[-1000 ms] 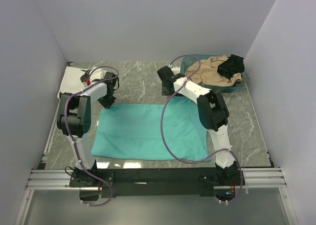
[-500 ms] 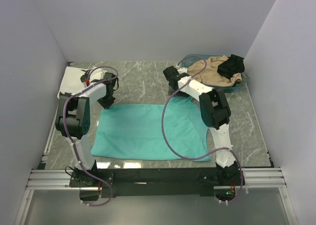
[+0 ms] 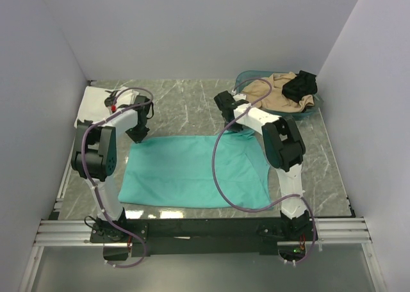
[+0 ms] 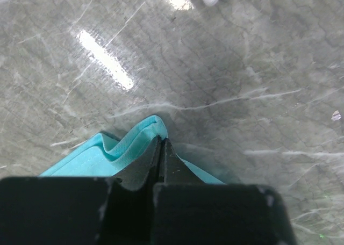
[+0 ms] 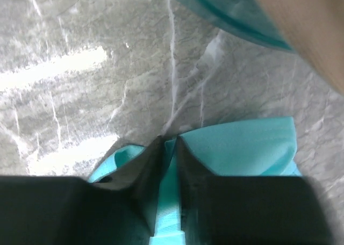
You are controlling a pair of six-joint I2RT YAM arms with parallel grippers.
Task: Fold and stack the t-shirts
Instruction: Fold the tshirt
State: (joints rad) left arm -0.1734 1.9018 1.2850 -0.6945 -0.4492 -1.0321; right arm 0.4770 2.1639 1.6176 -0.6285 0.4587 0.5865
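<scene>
legible text: none | labels, brands, numbers, signs: none readable in any view

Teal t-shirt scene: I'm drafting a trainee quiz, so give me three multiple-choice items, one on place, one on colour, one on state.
1. Where does the tan garment lie? A in the far-right basin; B at the far-left corner; C at the near edge.
2. The spread t-shirt's colour? A white; B teal; C tan.
3. The left gripper is: A wide open; B shut on the t-shirt's corner; C holding a black garment.
Answers: A, it fills the basin; B, the top view shows teal; B, its wrist view shows it pinching cloth.
</scene>
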